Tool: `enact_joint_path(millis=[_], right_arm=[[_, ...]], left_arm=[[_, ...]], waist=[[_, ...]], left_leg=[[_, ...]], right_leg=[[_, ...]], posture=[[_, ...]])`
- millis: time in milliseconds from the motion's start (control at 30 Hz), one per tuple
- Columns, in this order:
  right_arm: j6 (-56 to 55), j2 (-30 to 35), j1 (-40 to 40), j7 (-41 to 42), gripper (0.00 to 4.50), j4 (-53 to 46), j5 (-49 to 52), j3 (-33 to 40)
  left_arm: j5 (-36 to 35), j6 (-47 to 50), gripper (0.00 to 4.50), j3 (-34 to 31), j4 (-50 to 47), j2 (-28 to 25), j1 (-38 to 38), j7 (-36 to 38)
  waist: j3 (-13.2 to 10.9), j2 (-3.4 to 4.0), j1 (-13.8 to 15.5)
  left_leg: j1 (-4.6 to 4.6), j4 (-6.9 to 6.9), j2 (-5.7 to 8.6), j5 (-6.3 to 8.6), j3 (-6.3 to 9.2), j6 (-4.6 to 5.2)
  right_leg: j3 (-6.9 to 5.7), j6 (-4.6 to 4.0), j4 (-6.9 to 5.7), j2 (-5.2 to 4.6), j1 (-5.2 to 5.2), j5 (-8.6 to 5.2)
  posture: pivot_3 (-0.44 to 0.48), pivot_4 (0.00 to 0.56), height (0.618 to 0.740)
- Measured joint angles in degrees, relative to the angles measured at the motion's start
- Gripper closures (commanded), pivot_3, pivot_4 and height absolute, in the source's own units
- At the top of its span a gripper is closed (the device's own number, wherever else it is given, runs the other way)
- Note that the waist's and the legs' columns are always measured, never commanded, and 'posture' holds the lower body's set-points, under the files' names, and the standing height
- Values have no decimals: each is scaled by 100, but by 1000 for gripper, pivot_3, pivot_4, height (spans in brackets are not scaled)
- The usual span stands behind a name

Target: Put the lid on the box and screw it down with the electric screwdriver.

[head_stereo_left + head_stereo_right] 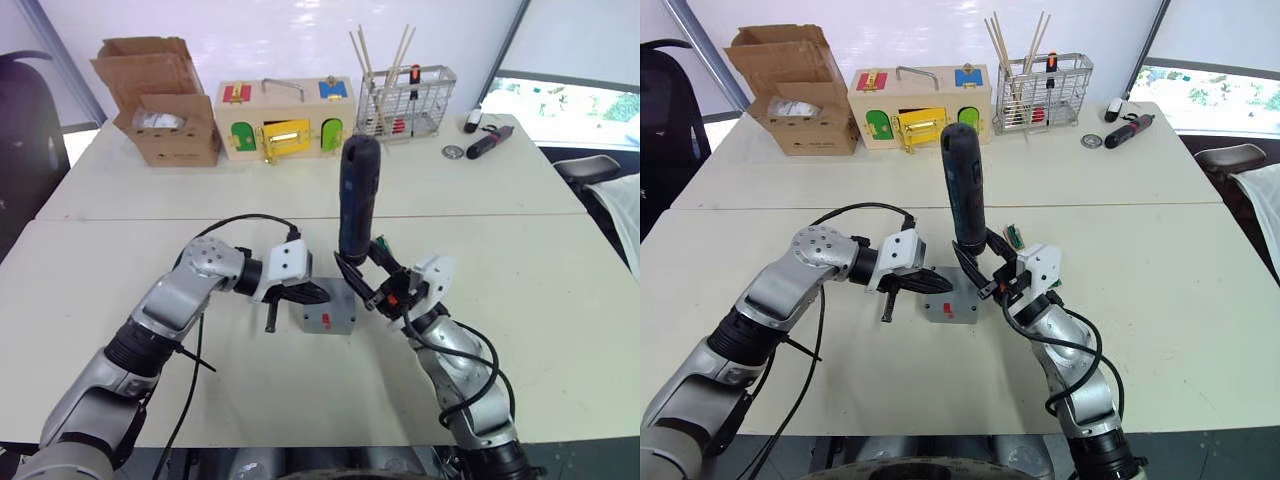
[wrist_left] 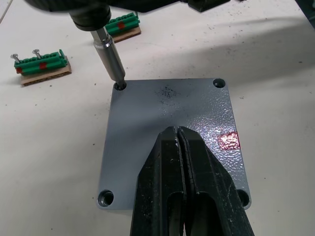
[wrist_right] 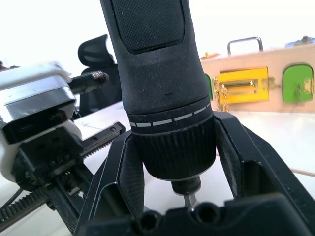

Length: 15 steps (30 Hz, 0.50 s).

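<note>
The grey lid, with a small red mark and corner holes, lies flat on the small grey box at the table's middle. My left gripper is shut with nothing in it, and its black fingers rest on top of the lid. My right gripper is shut on the lower body of the electric screwdriver, which stands upright. The screwdriver's bit sits in one of the lid's far corner holes.
Two green terminal blocks with screws lie just past the box. Along the table's back edge stand a cardboard box, a wooden latch box and a wire basket. A small dark tool lies at the back right.
</note>
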<state>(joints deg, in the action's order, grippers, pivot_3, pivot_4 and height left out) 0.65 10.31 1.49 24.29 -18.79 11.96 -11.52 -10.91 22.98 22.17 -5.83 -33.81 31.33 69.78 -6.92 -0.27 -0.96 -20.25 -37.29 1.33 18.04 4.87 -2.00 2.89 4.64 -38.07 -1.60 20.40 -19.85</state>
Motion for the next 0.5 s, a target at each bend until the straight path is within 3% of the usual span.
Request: enact_joint_path(millis=[500], right_arm=[[18, 81, 80, -39, 2752, -78, -1, -52]], left_arm=[[1, 14, 4500, 7, 12, -3, -3, 2]], waist=[[18, -18, 3]], left_leg=[[5, 7, -1, 0, 1, 0]], right_leg=[[0, -4, 5, -1, -4, -2]], posture=[[0, 150, 740]])
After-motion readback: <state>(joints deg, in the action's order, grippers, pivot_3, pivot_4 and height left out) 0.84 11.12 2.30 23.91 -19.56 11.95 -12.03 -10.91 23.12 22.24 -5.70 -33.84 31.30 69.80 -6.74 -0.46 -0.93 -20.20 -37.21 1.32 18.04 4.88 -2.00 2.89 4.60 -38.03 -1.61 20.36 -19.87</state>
